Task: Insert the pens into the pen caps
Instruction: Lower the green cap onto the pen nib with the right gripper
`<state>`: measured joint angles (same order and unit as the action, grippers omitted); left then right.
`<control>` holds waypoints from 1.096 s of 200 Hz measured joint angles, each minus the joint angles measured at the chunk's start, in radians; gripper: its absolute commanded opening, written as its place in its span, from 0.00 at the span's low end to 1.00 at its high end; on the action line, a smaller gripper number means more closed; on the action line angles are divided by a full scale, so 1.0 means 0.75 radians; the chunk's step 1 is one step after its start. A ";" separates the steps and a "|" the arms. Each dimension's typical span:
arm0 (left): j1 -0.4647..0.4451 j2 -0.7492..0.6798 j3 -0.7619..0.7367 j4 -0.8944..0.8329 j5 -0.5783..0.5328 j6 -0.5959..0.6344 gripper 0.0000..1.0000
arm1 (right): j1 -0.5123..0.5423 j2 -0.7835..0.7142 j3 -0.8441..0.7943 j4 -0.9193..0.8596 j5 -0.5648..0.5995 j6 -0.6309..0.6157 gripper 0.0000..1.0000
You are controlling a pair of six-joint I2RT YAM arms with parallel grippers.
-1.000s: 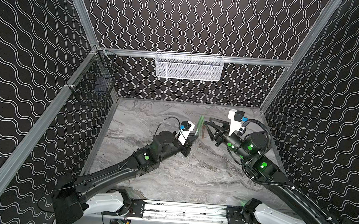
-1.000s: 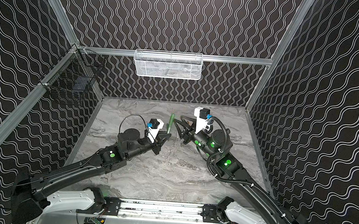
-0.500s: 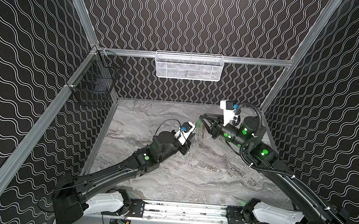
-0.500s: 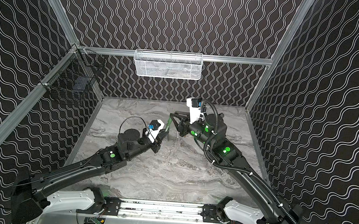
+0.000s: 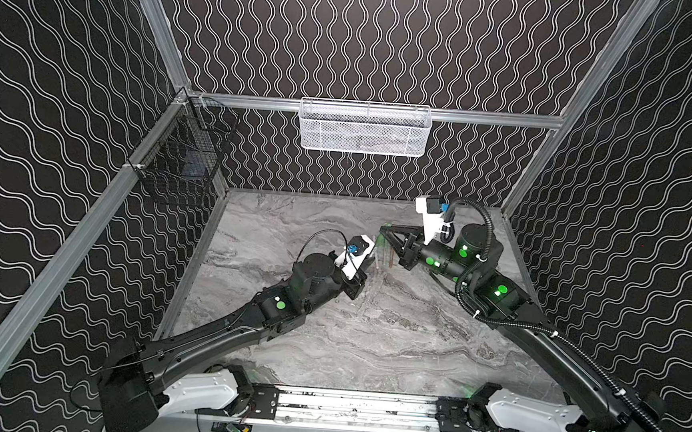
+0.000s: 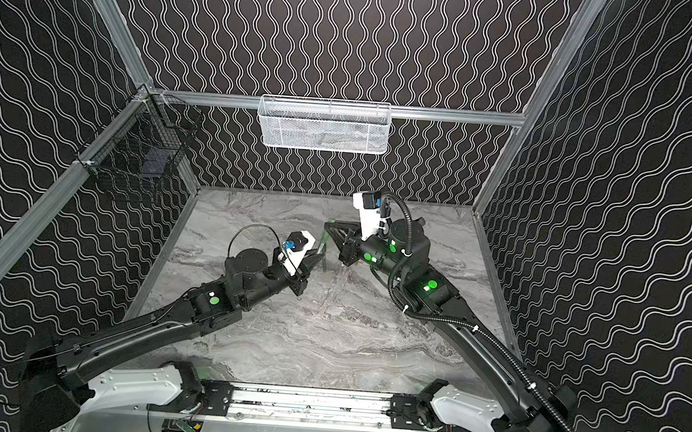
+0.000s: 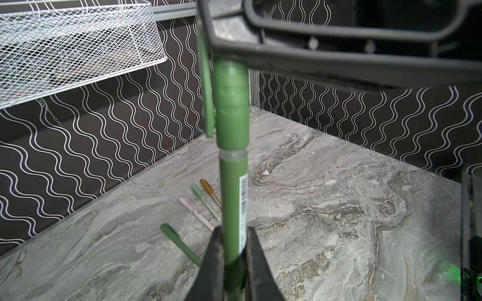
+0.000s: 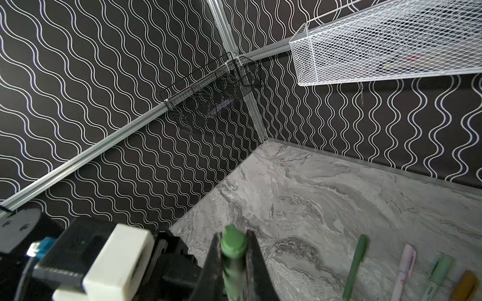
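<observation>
Left gripper (image 7: pixel 232 234), from 8 o'clock in both top views, is clamped on a dark green pen (image 7: pixel 233 198) held upright, toward 12 o'clock of the tabletop (image 7: pixel 339 208) middle; right gripper (image 8: pixel 233 235), from 3 o'clock, is closed on its cap (image 7: pixel 230 104); four capped pens (image 7: pixel 195 212) lie nearby.

We find the near half of the table (image 5: pixel 368 343) bare for passing. Mid-table, the left pincer (image 7: pixel 233 230) and right pincer (image 8: pixel 233 234) both clamp one dark green pen (image 7: pixel 232 198), barring the way across. Four capped pens (image 7: pixel 204 202) lie near, with a white mesh basket (image 5: pixel 363 128) overhead behind.
</observation>
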<state>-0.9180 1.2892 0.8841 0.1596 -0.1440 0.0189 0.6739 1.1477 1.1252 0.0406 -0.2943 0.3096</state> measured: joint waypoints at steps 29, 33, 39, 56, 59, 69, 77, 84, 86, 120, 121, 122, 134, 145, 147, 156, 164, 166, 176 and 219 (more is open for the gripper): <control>0.000 0.012 0.054 -0.072 0.004 -0.028 0.00 | -0.001 0.001 -0.011 0.032 0.000 -0.005 0.04; 0.000 0.014 0.065 -0.081 0.004 -0.033 0.00 | -0.001 0.002 -0.011 0.038 0.003 -0.006 0.04; 0.000 0.019 0.082 -0.099 0.004 -0.042 0.00 | -0.001 0.003 -0.011 0.049 0.004 -0.009 0.04; 0.002 0.025 0.133 -0.162 0.004 -0.058 0.00 | -0.002 0.005 -0.014 0.079 0.007 -0.011 0.04; 0.002 0.025 0.141 -0.170 0.004 -0.058 0.00 | -0.002 0.004 -0.016 0.088 0.007 -0.010 0.04; 0.002 0.025 0.167 -0.205 0.005 -0.061 0.00 | -0.002 0.000 -0.024 0.111 0.007 -0.010 0.04; 0.002 0.022 0.184 -0.228 0.006 -0.063 0.00 | -0.002 -0.004 -0.033 0.129 0.007 -0.010 0.03; 0.002 0.020 0.195 -0.241 0.006 -0.063 0.00 | -0.001 -0.007 -0.039 0.146 0.006 -0.009 0.03; 0.002 0.019 0.199 -0.245 0.006 -0.063 0.00 | -0.001 -0.008 -0.041 0.153 0.006 -0.009 0.03; 0.002 0.018 0.267 -0.327 0.025 -0.067 0.00 | -0.001 -0.022 -0.077 0.223 0.002 -0.007 0.03; 0.001 0.018 0.270 -0.329 0.025 -0.067 0.00 | -0.001 -0.022 -0.079 0.228 0.002 -0.007 0.03; 0.001 0.018 0.271 -0.331 0.025 -0.067 0.00 | -0.001 -0.023 -0.079 0.230 0.002 -0.007 0.03; 0.001 0.019 0.289 -0.347 0.025 -0.069 0.00 | -0.001 -0.024 -0.093 0.265 0.002 -0.005 0.03; 0.001 0.024 0.303 -0.370 0.025 -0.075 0.00 | -0.001 -0.024 -0.106 0.290 0.002 -0.004 0.03; 0.001 0.025 0.306 -0.377 0.025 -0.077 0.00 | -0.001 -0.024 -0.110 0.293 0.002 -0.004 0.03; 0.001 0.033 0.321 -0.411 0.026 -0.084 0.00 | -0.001 -0.024 -0.122 0.303 0.002 0.001 0.03; 0.001 0.042 0.336 -0.449 0.030 -0.088 0.00 | -0.001 -0.022 -0.130 0.304 0.003 0.003 0.03; 0.001 0.044 0.340 -0.459 0.030 -0.089 0.00 | -0.001 -0.021 -0.131 0.304 0.003 0.004 0.03; 0.002 0.052 0.354 -0.492 0.029 -0.093 0.00 | -0.001 -0.018 -0.138 0.304 0.003 0.008 0.03; 0.002 0.080 0.396 -0.632 0.029 -0.099 0.00 | -0.001 -0.015 -0.210 0.348 0.001 0.024 0.04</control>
<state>-0.9165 1.3491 1.1809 -0.3141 -0.1223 -0.0551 0.6735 1.1362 0.9680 0.3019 -0.2935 0.3275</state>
